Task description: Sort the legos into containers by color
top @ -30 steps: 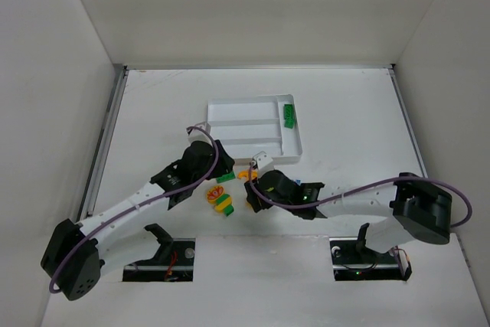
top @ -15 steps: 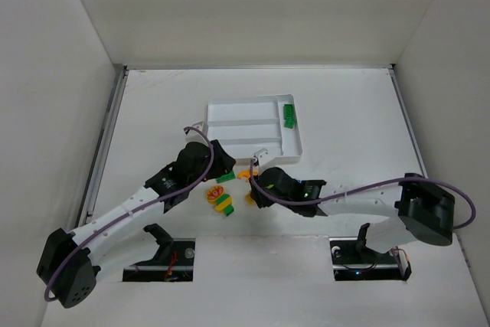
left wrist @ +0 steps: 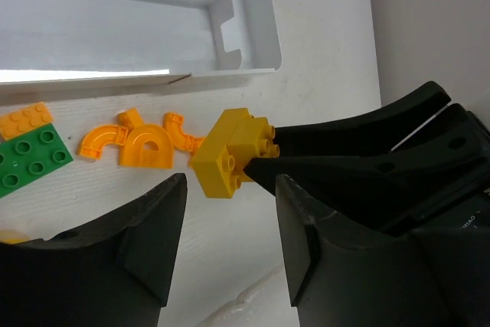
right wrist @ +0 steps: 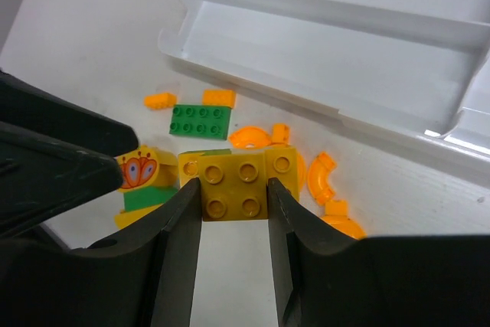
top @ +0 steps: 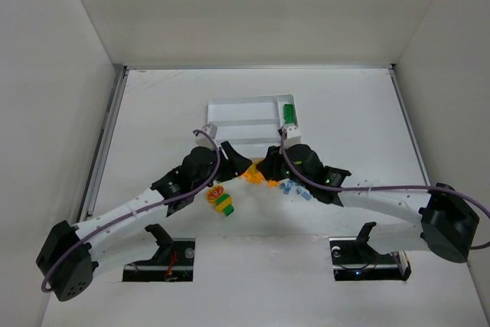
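Arms both reach inward, meeting at 6 o'clock of the white tray point(top: 246, 100) on a white counter point(top: 352, 112) with white walls around. My right jaws pinch a yellow brick point(right wrist: 233, 183), studs facing the wrist camera, long axis 9-to-3 there. Left jaws gape, empty.

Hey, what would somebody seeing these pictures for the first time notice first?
A yellow brick is pinched in the right gripper, just in front of the white tray. The left gripper faces it closely, jaws open and empty. Orange curved pieces lie scattered by the tray's near edge, and a green brick sits in its narrow end section.
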Robot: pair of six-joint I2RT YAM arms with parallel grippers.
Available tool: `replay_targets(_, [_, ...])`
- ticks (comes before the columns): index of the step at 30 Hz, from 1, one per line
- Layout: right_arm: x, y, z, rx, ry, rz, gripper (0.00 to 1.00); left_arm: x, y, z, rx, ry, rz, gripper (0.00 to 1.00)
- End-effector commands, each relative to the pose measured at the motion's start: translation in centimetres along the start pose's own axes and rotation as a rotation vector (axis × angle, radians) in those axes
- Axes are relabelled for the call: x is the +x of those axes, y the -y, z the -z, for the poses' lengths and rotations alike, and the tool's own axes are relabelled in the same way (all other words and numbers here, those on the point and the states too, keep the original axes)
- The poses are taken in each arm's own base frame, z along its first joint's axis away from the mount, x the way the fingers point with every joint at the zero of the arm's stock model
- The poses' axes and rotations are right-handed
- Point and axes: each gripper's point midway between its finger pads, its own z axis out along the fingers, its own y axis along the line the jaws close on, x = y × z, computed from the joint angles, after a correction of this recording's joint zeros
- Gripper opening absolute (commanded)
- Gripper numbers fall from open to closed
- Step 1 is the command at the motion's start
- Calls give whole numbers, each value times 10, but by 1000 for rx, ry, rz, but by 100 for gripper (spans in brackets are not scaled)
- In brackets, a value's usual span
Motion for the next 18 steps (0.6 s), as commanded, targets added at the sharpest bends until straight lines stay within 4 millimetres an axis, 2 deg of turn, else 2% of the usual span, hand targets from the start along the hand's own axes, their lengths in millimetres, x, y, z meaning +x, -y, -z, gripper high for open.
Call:
replay_targets(1, [-25, -22, -1, -99, 79, -75, 26, -4, 14, -7, 78, 16, 65, 47])
replay_targets(6, [-31, -23, 0, -115, 103, -119, 27, 0, 1, -19, 38, 6, 82, 47])
replay_targets(10, [-30, -25, -1, -129, 106, -141, 27, -1, 2, -26, 43, 11, 89, 46])
replay_targets(14, [-30, -21, -2, -126, 114, -170, 27, -2, 5, -32, 55, 7, 98, 40])
replay_targets(18, [-34, -23, -1, -158, 131, -220, 27, 2, 1, -35, 48, 4, 119, 29])
